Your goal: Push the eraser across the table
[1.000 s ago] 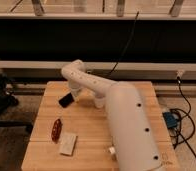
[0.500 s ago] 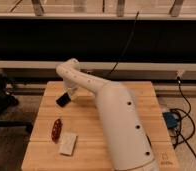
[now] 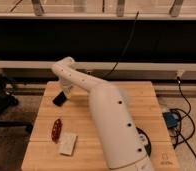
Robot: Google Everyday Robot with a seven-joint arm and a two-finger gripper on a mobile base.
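Observation:
My white arm reaches from the bottom right across the light wooden table (image 3: 136, 97) to its far left part. The gripper (image 3: 61, 96) is the pale end of the arm, low over the table near the far left corner. A small black block shape, which looks like the eraser (image 3: 57, 100), lies right at the gripper, touching or just under it. I cannot separate the two clearly.
A red-brown elongated object (image 3: 56, 130) and a pale beige flat block (image 3: 67, 144) lie at the front left of the table. A black chair (image 3: 0, 100) stands left of the table. A blue box (image 3: 171, 120) and cables lie on the floor at right.
The arm has stretched further to the left and far side. The pale gripper end and the black shape at it have shifted slightly left toward the table's edge.

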